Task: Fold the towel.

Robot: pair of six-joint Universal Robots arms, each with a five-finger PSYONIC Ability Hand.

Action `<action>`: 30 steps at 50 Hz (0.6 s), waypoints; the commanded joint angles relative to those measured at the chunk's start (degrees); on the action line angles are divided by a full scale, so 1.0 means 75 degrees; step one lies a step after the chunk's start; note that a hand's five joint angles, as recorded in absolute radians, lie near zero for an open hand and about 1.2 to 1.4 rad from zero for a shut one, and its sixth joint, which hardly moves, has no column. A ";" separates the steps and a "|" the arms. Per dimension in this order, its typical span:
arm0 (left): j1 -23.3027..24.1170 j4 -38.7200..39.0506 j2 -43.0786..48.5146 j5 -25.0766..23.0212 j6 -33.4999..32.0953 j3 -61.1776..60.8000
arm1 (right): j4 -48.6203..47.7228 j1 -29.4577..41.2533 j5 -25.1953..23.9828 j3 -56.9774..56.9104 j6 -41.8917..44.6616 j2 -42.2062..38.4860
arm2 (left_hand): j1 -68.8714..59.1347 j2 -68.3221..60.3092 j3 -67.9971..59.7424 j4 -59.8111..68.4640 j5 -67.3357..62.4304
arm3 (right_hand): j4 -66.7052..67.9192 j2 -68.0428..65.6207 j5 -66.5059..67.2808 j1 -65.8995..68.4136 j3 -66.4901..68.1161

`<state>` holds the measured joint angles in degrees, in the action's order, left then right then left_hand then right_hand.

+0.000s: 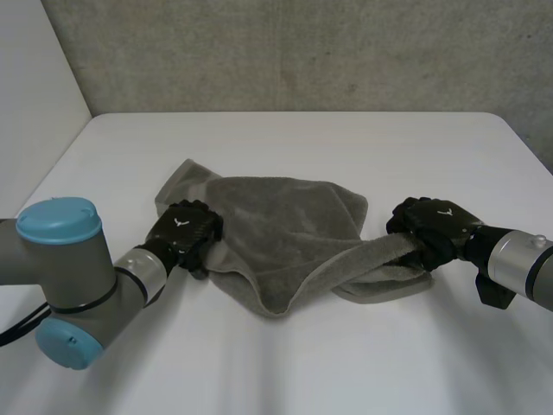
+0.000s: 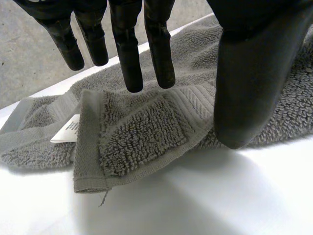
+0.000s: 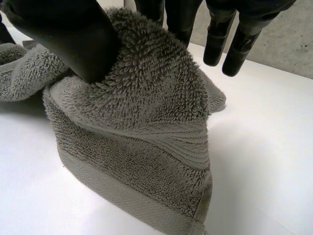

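Head view shows the grey towel (image 1: 285, 220) crumpled in the middle of the white table (image 1: 302, 363). The right hand (image 3: 68, 34) pinches a raised bunch at its right end between thumb and fingers. The left hand (image 2: 128, 54) hovers with straight fingers over a folded-back hemmed corner (image 2: 137, 139), holding nothing. Soft, limp terry will likely sag and drag, so the flat woven hem at the corners looks the surest hold.

Crumpled grey towel (image 1: 285, 225) on white table (image 1: 346, 143)
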<state>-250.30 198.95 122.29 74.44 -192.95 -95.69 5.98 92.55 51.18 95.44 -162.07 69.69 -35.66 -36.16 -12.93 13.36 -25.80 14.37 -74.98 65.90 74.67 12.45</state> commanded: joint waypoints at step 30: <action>-0.0868 -0.0885 -0.1187 0.0083 0.0251 -0.0142 | 0.0035 0.0035 0.0301 -0.0011 0.0094 -0.0011 | -0.5912 -0.5845 0.0390 -0.0448 -0.5894 | -0.0582 0.3854 -0.3976 -0.3812 -0.0326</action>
<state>-253.99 192.84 117.56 75.26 -191.13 -94.39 5.84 92.60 53.52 95.35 -161.96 69.49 -73.49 -76.12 -12.93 13.36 -64.91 14.37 -56.89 46.75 56.80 12.44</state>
